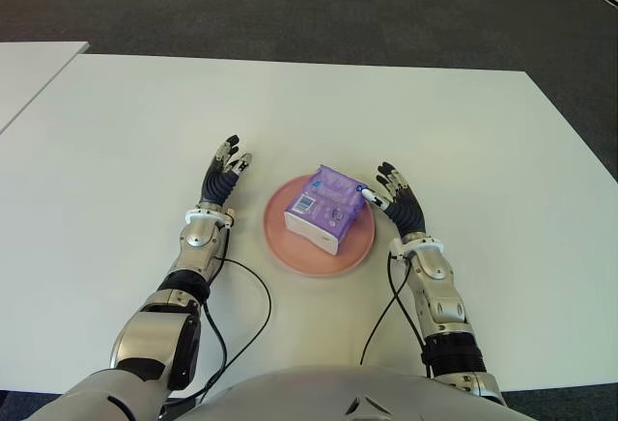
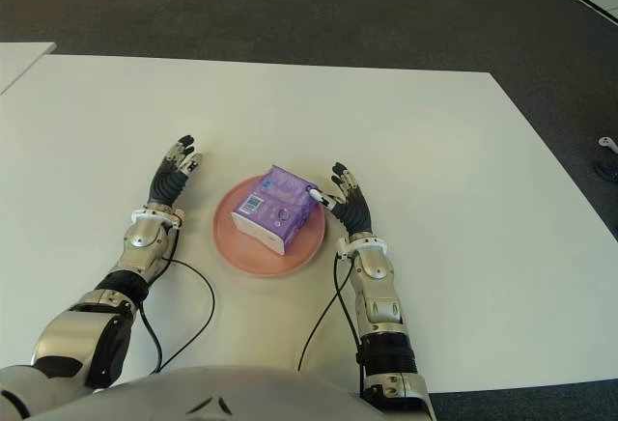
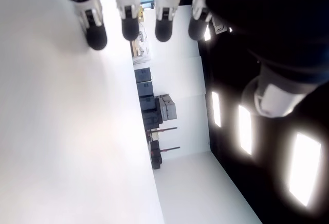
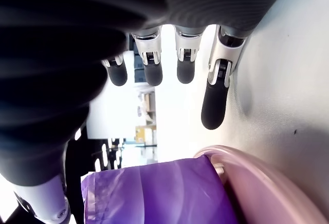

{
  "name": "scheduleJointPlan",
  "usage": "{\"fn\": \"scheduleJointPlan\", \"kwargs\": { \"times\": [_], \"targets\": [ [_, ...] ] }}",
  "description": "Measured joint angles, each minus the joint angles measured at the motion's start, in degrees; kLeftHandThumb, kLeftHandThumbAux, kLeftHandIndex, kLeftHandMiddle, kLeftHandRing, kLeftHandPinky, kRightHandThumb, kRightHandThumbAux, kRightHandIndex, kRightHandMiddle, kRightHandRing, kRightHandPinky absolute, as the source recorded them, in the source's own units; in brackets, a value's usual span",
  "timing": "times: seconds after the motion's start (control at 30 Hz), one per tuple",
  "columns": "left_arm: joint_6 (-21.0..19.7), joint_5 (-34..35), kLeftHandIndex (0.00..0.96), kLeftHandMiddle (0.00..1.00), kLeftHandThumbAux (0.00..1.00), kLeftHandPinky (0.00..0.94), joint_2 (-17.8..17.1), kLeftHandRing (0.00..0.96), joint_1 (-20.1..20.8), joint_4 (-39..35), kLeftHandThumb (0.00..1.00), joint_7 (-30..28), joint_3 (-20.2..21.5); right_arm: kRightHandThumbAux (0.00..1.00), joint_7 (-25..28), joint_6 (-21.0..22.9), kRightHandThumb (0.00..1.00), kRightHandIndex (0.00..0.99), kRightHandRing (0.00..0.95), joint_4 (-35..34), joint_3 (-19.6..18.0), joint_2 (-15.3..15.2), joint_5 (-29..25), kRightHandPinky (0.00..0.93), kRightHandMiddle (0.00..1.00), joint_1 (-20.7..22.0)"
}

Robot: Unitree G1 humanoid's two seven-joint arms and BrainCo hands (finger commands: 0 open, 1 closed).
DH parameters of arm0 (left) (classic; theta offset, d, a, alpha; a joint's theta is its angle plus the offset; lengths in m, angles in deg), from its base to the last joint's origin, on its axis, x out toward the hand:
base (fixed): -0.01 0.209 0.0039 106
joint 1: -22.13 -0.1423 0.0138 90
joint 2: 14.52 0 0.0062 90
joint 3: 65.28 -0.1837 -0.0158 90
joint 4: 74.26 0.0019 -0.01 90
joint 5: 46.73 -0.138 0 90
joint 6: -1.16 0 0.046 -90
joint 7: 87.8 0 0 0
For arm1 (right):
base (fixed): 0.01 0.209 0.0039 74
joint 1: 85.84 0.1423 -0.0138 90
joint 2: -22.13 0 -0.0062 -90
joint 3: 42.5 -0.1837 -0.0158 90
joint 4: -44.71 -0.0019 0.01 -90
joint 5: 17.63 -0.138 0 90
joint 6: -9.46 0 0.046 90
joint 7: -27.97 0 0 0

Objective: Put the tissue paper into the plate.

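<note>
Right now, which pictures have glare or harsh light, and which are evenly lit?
Both eye views are evenly lit, with soft shadows beside the tissue pack and pink plate. In the left wrist view ceiling lights glare white. In the right wrist view bright backlight silhouettes the right hand.

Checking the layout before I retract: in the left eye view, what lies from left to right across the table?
Left hand → pink plate holding the purple tissue pack → right hand, all on the white table.

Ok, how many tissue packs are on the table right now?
1. The purple tissue pack sits on the pink plate, between the open left hand and right hand. None looks hidden.
</note>
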State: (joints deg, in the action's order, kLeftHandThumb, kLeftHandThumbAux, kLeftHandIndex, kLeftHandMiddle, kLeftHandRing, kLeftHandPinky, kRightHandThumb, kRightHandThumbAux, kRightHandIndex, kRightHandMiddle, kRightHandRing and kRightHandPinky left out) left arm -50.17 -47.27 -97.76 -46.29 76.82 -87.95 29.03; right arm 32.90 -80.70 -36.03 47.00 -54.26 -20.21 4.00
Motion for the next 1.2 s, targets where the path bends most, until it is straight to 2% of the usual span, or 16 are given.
{"fn": "scheduleJointPlan", "kwargs": {
  "times": [0.37, 0.57, 0.7, 1.2],
  "targets": [
    [1.61, -0.02, 0.0, 0.0, 0.452, 0.0, -0.01, 0.0, -0.38, 0.13, 0.0, 0.03, 0.14, 0.739, -0.11, 0.0, 0.0, 0.0, 0.0, 0.05, -0.01, 0.14, 0.0, 0.0, 0.0, 0.02],
    [0.53, 1.18, 0.0, 0.0, 0.475, 0.0, 0.88, 0.0, -0.56, -0.67, 0.0, -0.87, 1.39, 0.741, -0.12, 0.03, 0.0, 0.0, 0.0, -0.05, 0.01, 0.15, 0.01, 0.0, 0.0, 0.0],
    [-2.47, 2.99, 0.0, 0.0, 0.503, 0.0, 2.02, 0.0, -2.46, -5.04, 0.0, -1.23, 2.11, 0.743, -0.29, 0.04, 0.0, 0.0, 0.0, -0.21, 0.03, 0.23, 0.01, 0.0, 0.0, -0.09],
    [-22.66, 10.06, 0.0, 0.0, 0.561, 0.0, 8.09, 0.0, -16.83, -36.09, 0.0, -1.86, 2.23, 0.72, -1.43, 0.12, 0.001, 0.0, 0.0, -0.43, -0.56, 1.24, -0.04, 0.0, 0.0, -0.18]
  ]
}}
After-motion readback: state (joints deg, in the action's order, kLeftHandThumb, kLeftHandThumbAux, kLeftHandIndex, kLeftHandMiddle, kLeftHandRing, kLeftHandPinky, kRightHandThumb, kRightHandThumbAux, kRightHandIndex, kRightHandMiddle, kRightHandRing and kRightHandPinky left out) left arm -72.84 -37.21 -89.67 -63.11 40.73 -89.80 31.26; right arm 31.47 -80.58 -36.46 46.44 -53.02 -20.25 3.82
